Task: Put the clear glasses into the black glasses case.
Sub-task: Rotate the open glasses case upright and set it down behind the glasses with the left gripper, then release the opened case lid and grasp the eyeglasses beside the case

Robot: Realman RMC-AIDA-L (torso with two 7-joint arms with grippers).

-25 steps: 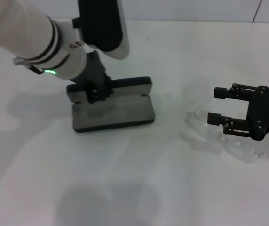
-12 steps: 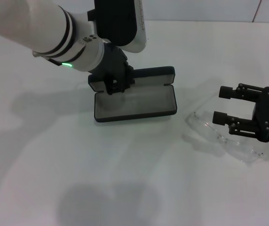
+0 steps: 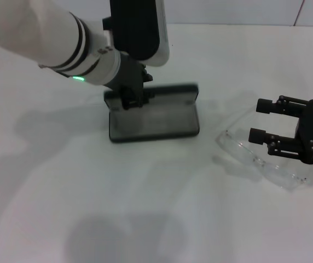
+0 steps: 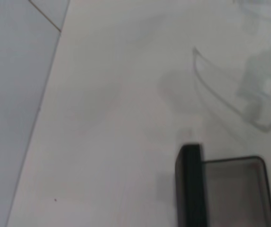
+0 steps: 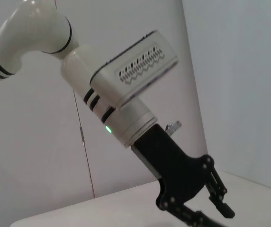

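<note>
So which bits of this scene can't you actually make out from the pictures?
- Head view: the left claw sits at the black glasses case; the arm hides its tips and part of the case's lid.
- Head view: the right claw covers part of the clear glasses.
- Left wrist view: the case is cut off by the frame edge and the glasses are faint.
- Right wrist view: neither case nor glasses appear.
</note>
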